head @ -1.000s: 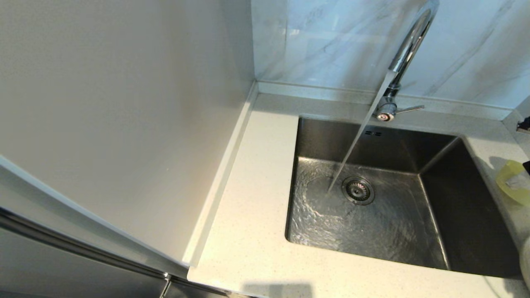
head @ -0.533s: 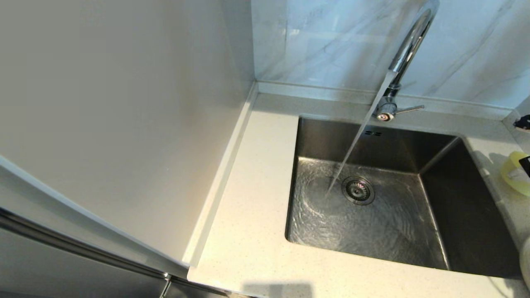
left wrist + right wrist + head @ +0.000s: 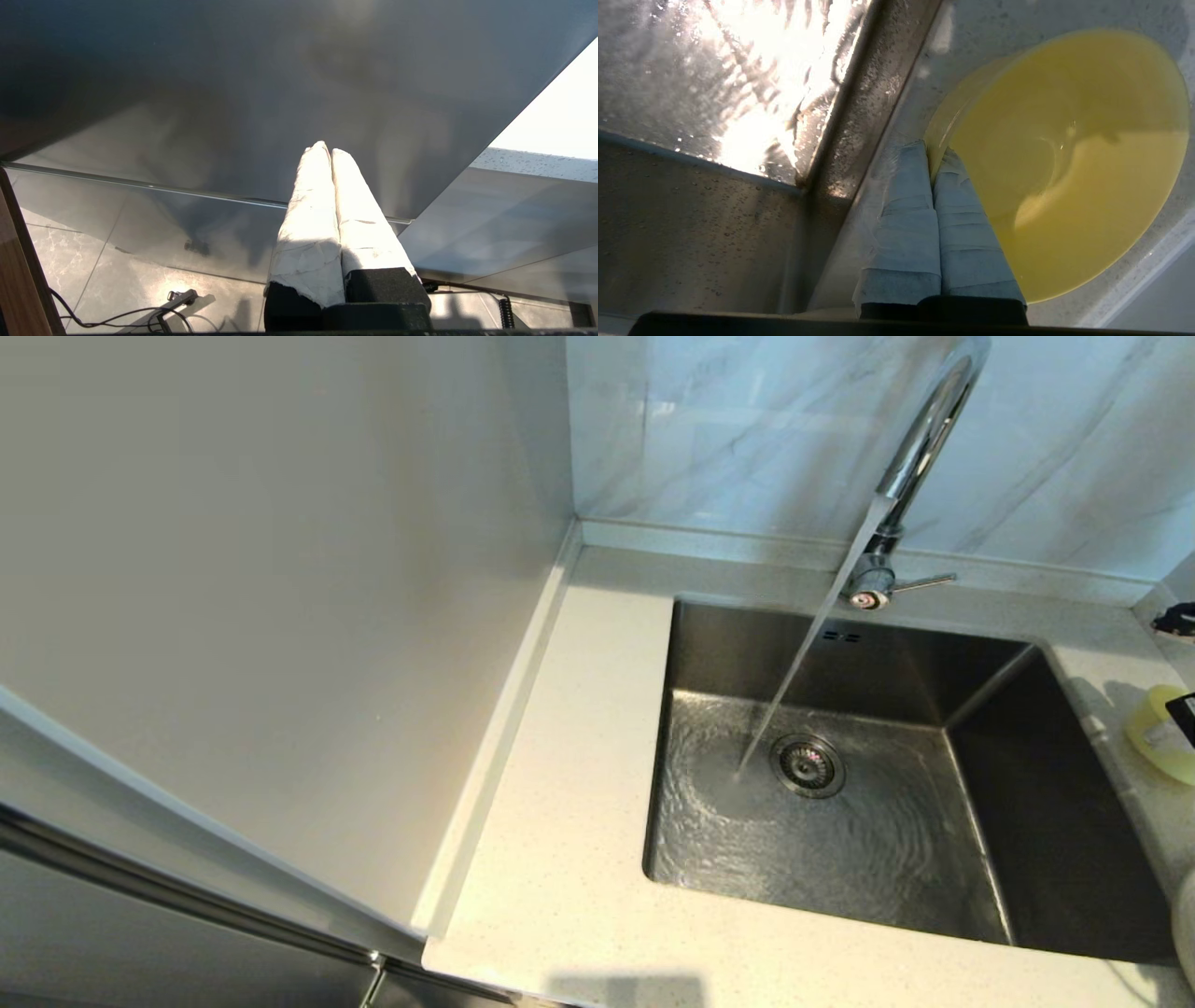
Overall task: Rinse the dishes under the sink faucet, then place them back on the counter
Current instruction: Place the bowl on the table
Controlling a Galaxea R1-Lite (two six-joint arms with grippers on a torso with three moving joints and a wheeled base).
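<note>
Water pours from the faucet [image 3: 920,439] into the sink [image 3: 840,840]; beside it the bowl [image 3: 1158,737] has settled onto the table [image 3: 560,859], right claw [image 3: 931,151] pinching its rim; left claw [image 3: 325,150] together, parked.

Speckled counter [image 3: 560,859] bears a pale-yellow bowl [image 3: 1158,737].

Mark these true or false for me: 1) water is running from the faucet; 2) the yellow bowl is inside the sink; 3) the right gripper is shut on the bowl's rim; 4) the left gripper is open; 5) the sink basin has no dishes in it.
1) True: a stream falls from the faucet into the sink.
2) False: the bowl is over the counter, right of the sink.
3) True: the right gripper pinches the rim.
4) False: the left gripper is shut, holding nothing.
5) True: only water and the drain.
</note>
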